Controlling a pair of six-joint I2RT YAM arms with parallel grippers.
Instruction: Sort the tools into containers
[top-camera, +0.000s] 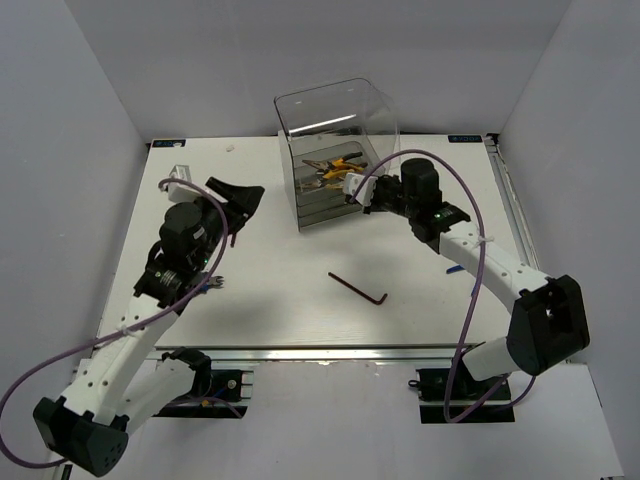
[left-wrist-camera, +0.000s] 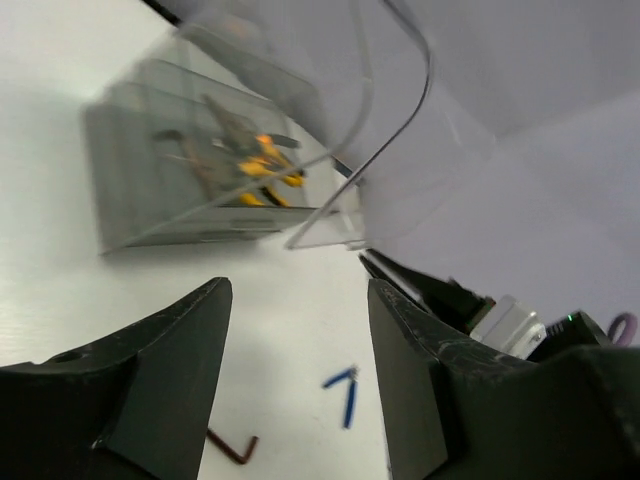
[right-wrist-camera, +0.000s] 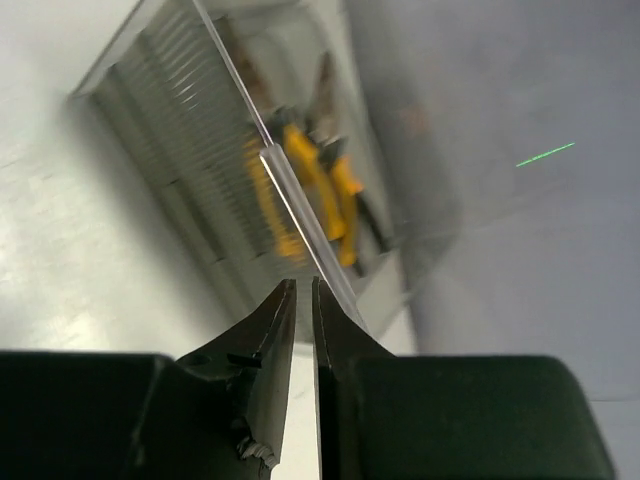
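Note:
The clear smoky cabinet (top-camera: 330, 105) stands at the back middle of the table, with yellow-handled tools (top-camera: 338, 167) lying in a drawer. These tools (right-wrist-camera: 310, 180) show in the upper middle of the right wrist view. My right gripper (right-wrist-camera: 303, 283) sits at the drawer's clear front edge (right-wrist-camera: 290, 190), jaws a thin gap apart with nothing between them. It is at the cabinet's right front (top-camera: 357, 190). My left gripper (top-camera: 243, 203) hovers left of the cabinet, open and empty (left-wrist-camera: 298, 290). A dark hex key (top-camera: 358, 287) lies mid-table, also in the left wrist view (left-wrist-camera: 232, 447). A blue-handled tool (left-wrist-camera: 346, 392) lies beside it.
A small clear object (top-camera: 180, 176) sits at the back left of the table. A metal rail (top-camera: 505, 190) runs along the right edge. White walls close in on three sides. The right arm (top-camera: 480, 255) reaches across the table's right half.

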